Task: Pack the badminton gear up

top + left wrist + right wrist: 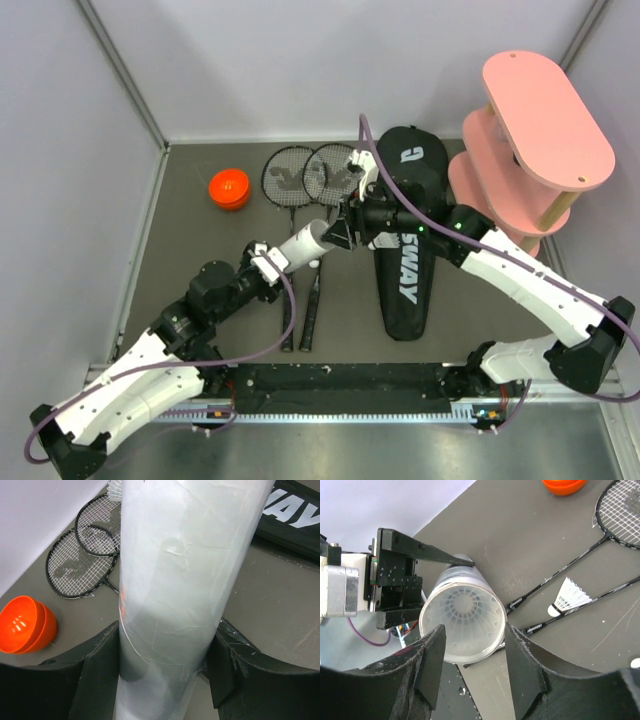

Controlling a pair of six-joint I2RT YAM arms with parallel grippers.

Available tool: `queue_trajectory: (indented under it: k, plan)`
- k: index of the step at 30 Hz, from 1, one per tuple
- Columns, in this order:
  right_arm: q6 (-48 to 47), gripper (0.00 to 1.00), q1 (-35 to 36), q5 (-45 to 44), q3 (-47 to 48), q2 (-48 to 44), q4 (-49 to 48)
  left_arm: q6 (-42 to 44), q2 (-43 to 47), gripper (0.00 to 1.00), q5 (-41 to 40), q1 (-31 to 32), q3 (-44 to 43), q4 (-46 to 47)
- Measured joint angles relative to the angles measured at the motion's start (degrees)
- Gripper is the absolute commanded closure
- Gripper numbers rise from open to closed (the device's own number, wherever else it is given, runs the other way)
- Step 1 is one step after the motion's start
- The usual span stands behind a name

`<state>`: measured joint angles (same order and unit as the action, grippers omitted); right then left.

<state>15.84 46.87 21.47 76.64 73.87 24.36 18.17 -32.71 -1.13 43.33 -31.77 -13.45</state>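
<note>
We find the long white tube (300, 245) lifted off the grey worktop (190, 240) near its middle and tilted. The left gripper (268, 262) pinches it, one black finger (100, 660) pressed to each side of its wall. Its open mouth points at the right gripper (335, 235). In the right wrist view we look straight down the bore and see a white feathered shuttlecock (462, 605) sitting inside. The right gripper's fingers stand apart in front of the mouth, one to either side of the rim. We see nothing pinched between them, and we cannot tell whether they touch the rim.

Just beyond the mouth, another small white shuttlecock (567, 597) lies between the shafts of the two black thin-shafted rackets (305, 180). Their heads overlap towards the back wall and their handles run under the tube. Two stacked orange bowls stand on the worktop, well to the left of the racket heads. The black racket-shaped "CROSSWAY" bag (405, 270) lies flat to the right of the rackets, partly beneath the right arm. The pink tiered oval shelf (545, 120) stands in the far right corner, beside the bag's wide end.
</note>
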Motion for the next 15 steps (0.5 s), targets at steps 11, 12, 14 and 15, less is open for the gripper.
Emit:
queue_trajectory:
  k: [11,12,14,15]
  plan:
    - [-1.25,0.40,1.95,2.19,2.58,-1.09,1.44,0.13,-0.02,1.00,-0.02,0.07,0.02,0.20]
    - [-1.27,0.43,2.34,2.60,2.64,-1.09,1.29,0.15,-0.09,1.00,-0.04,0.07,0.02,0.20]
    - [-1.29,0.46,2.99,3.17,2.67,-1.05,1.40,0.17,-0.17,1.00,-0.02,0.07,0.02,0.20]
    - [-1.20,0.48,3.19,3.52,2.67,-1.01,1.49,0.15,-0.17,1.00,0.00,0.07,0.02,0.20]
